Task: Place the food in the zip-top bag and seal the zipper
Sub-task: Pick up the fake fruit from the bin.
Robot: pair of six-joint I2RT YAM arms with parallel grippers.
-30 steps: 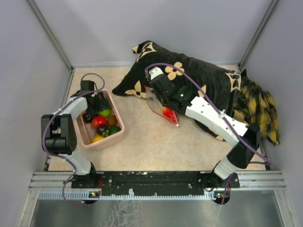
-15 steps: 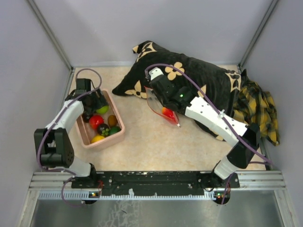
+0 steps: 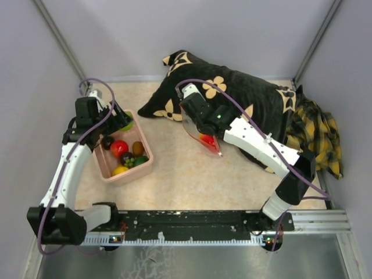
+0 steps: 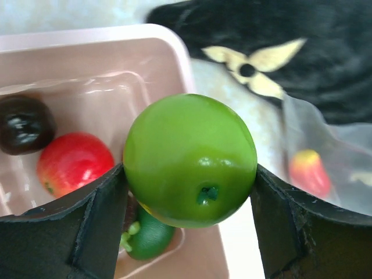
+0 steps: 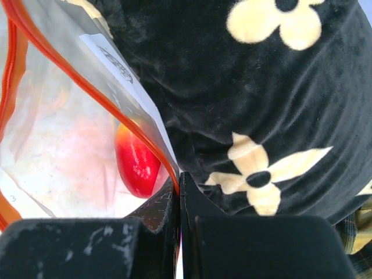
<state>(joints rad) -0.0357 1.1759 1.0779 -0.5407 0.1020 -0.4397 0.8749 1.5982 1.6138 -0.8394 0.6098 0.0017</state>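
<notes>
My left gripper (image 4: 190, 177) is shut on a glossy green food piece (image 4: 190, 160), round like an apple, held above the far corner of the pink tub (image 3: 146, 165). From the top view the green piece (image 3: 126, 124) shows just past the left gripper (image 3: 119, 121). Red (image 3: 119, 147), orange, yellow, green and dark food pieces lie in the tub. My right gripper (image 5: 179, 181) is shut on the red-orange zipper (image 5: 119, 102) and holds the zip-top bag (image 3: 197, 129) up with its mouth open. A red food piece (image 5: 138, 163) lies inside the bag.
A black pillow (image 3: 244, 99) with cream flowers lies behind and under the bag. Yellow-black plaid cloth (image 3: 317, 133) is at the right wall. Grey walls close in the left, back and right sides. Bare beige tabletop (image 3: 174, 168) stretches between the tub and the bag.
My left arm has risen out of the tub with the green piece between its fingers and swung toward the back left. The right gripper and bag shifted only slightly.
</notes>
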